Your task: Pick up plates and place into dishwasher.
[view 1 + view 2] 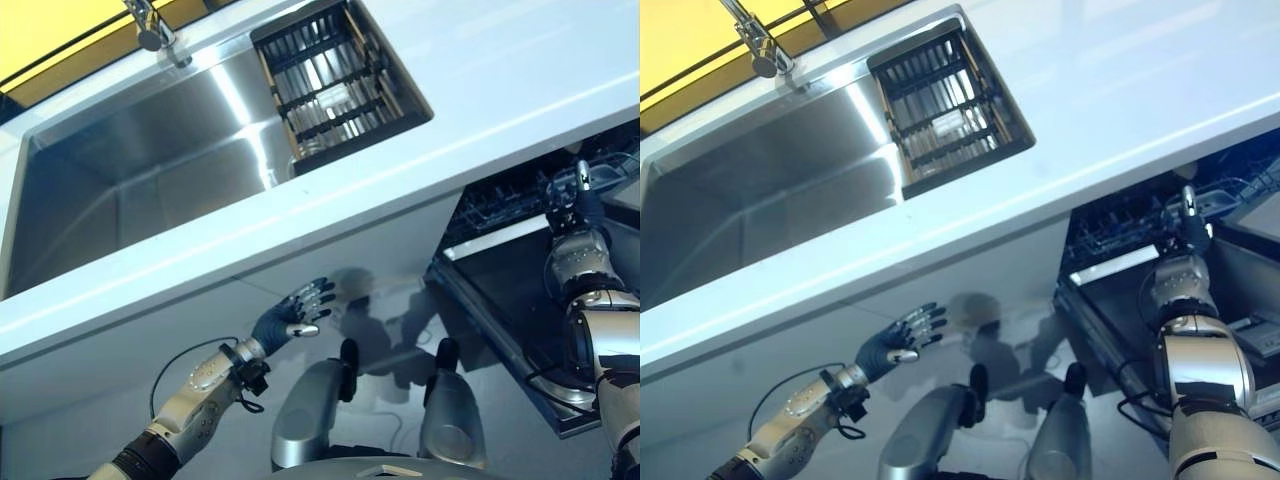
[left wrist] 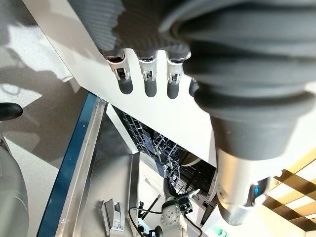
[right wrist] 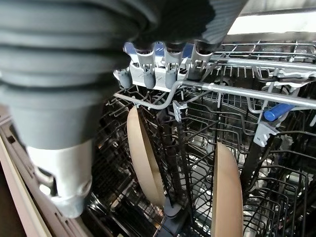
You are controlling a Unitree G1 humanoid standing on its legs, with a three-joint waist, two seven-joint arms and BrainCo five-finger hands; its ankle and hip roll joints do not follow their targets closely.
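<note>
2 plates (image 3: 143, 153) already stand upright in the dishwasher rack (image 3: 207, 148), so that part looks done. Going left to right: the left hand (image 1: 296, 315) hangs empty below the counter (image 1: 400, 190), fingers spread and relaxed. The sink (image 1: 150, 160) has a dark drying rack (can't tell if plates remain). The right hand (image 3: 163, 69) hovers over the rack, fingers straight, holding nothing.

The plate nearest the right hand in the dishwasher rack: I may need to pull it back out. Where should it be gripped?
Likely by its upper rim. The plate stands on edge between the tines of the rack, so only the top edge is free. Come from above with the right hand, pinching both faces.
</note>
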